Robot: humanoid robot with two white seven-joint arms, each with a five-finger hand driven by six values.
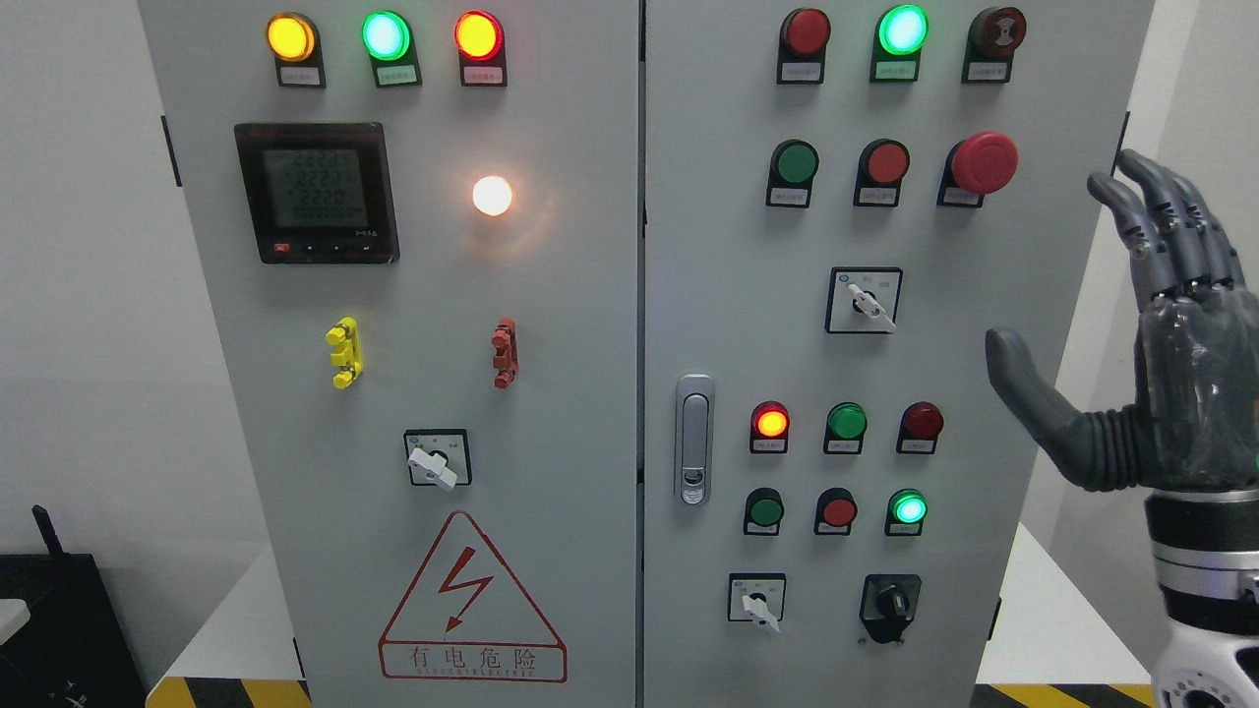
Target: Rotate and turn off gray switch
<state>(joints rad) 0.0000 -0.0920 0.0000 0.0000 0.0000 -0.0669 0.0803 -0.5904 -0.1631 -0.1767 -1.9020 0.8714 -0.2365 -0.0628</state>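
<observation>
A grey electrical cabinet (590, 324) fills the head view. It carries three rotary switches with pale grey knobs on square plates: one on the left door (437, 459), one on the upper right door (866, 300) and one at the lower right (756, 599). All three knobs point down to the right. My right hand (1067, 265) is raised at the right edge, open, its fingers (1161, 221) spread upward and its thumb (1023, 379) out to the left. It touches nothing and is nearest the upper right switch. No left hand shows.
A black rotary switch (890, 602) sits beside the lower right switch. A red mushroom button (984, 162) is close to my fingertips. Lit lamps, push buttons, a door handle (693, 440), a meter (317, 192) and a hazard sign (472, 605) cover the doors.
</observation>
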